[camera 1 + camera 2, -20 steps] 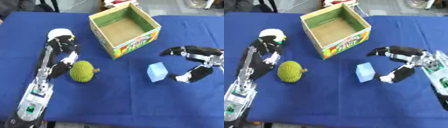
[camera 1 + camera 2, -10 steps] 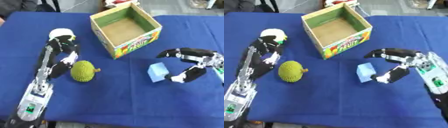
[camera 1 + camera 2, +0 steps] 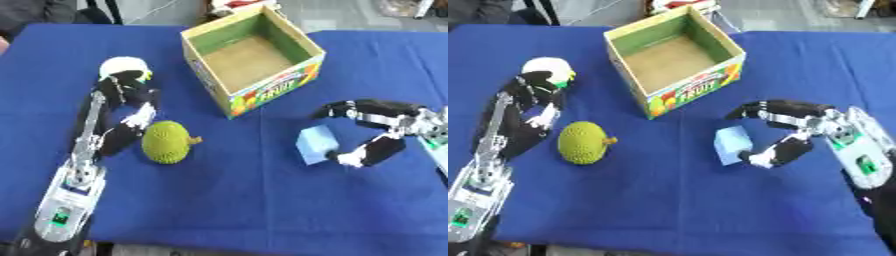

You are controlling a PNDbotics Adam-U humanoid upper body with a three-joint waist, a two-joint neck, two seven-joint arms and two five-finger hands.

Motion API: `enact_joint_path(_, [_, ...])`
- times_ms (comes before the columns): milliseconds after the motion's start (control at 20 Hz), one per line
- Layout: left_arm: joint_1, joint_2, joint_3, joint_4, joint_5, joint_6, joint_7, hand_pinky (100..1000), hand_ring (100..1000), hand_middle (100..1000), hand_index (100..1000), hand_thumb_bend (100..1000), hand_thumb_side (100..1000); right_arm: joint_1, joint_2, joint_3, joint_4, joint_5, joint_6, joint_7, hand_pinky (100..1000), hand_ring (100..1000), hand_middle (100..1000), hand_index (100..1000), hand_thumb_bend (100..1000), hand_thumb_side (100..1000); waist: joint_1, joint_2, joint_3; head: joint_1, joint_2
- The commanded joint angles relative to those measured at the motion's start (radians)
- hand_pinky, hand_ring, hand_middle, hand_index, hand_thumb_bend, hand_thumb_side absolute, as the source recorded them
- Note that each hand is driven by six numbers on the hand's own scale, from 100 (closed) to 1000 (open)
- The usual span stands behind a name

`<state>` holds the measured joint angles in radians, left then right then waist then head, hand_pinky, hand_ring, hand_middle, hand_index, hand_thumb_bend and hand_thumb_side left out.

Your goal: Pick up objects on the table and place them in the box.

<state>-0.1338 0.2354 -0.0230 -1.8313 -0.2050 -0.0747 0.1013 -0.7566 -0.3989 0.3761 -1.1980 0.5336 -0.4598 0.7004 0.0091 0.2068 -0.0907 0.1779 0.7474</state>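
Right hand [image 3: 798, 131] at centre right, fingers and thumb spread around the light blue block [image 3: 732, 144], not closed on it. Block sits on the blue table [image 3: 675, 205] below the open box [image 3: 252, 56]. Left hand [image 3: 122, 107] lies relaxed at left, just beside the green fruit [image 3: 167, 142].

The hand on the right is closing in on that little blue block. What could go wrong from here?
The right hand has its fingers spread around the light blue block but not closed on it, so a poor squeeze might push the block away. The cardboard box has tall walls; a low carry could bump its rim. The left hand lies by the green fruit and could nudge it.
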Motion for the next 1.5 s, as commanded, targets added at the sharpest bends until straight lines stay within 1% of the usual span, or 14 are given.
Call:
enact_joint_path(50, [-0.011, 0.014, -0.001, -0.013, 0.003, -0.002, -0.003, 558, 551, 571, 769, 352, 423, -0.022, -0.003, -0.011, 0.005, 0.014, -0.105, 0.095, 898, 925, 895, 954, 254, 434, 0.000, -0.017, 0.001, -0.003, 0.003])
enact_joint_path(550, [-0.011, 0.014, -0.001, -0.013, 0.003, -0.003, -0.004, 558, 550, 571, 769, 351, 423, -0.033, 0.017, -0.016, 0.054, 0.052, -0.116, 0.087, 894, 918, 882, 944, 247, 433, 0.003, -0.015, 0.004, -0.004, 0.002])
enact_joint_path(750, [-0.010, 0.013, -0.001, -0.013, 0.003, -0.003, -0.004, 558, 550, 571, 769, 351, 423, -0.034, 0.022, -0.018, 0.071, 0.067, -0.123, 0.081, 890, 910, 861, 934, 248, 425, 0.002, -0.015, 0.004, -0.004, 0.003])
enact_joint_path(850, [-0.010, 0.013, -0.001, -0.013, 0.003, -0.003, -0.004, 557, 550, 570, 769, 353, 423, -0.034, 0.023, -0.019, 0.075, 0.074, -0.126, 0.076, 886, 901, 831, 911, 249, 411, 0.001, -0.016, 0.004, -0.003, 0.003])
enact_joint_path(1100, [-0.010, 0.013, -0.001, -0.013, 0.003, -0.003, -0.004, 558, 549, 570, 769, 351, 423, -0.035, 0.026, -0.019, 0.082, 0.092, -0.126, 0.068, 882, 889, 793, 883, 248, 396, 0.001, -0.016, 0.004, -0.003, 0.004])
enact_joint_path(1200, [-0.009, 0.013, -0.001, -0.013, 0.003, -0.003, -0.004, 557, 549, 570, 769, 353, 423, -0.034, 0.027, -0.019, 0.085, 0.096, -0.127, 0.066, 876, 875, 748, 841, 237, 379, 0.001, -0.016, 0.004, -0.003, 0.004])
enact_joint_path(1250, [-0.009, 0.013, -0.001, -0.013, 0.003, -0.002, -0.003, 557, 549, 570, 769, 353, 423, -0.034, 0.027, -0.020, 0.085, 0.098, -0.127, 0.063, 876, 875, 748, 841, 237, 379, 0.001, -0.016, 0.004, -0.003, 0.004])
enact_joint_path(1350, [-0.009, 0.013, -0.001, -0.013, 0.003, -0.002, -0.003, 557, 548, 570, 768, 353, 423, -0.034, 0.027, -0.023, 0.085, 0.099, -0.126, 0.051, 866, 860, 701, 790, 223, 360, 0.001, -0.017, 0.004, -0.003, 0.004])
enact_joint_path(1450, [-0.009, 0.013, -0.001, -0.013, 0.003, -0.002, -0.002, 557, 548, 569, 768, 354, 422, -0.036, 0.026, -0.026, 0.082, 0.099, -0.126, 0.031, 862, 854, 687, 759, 216, 353, 0.001, -0.017, 0.003, -0.002, 0.004])
enact_joint_path(1500, [-0.009, 0.013, -0.001, -0.013, 0.003, -0.002, -0.002, 557, 548, 569, 768, 355, 422, -0.036, 0.026, -0.028, 0.079, 0.099, -0.125, 0.019, 856, 847, 676, 723, 206, 339, 0.001, -0.017, 0.003, -0.002, 0.004])
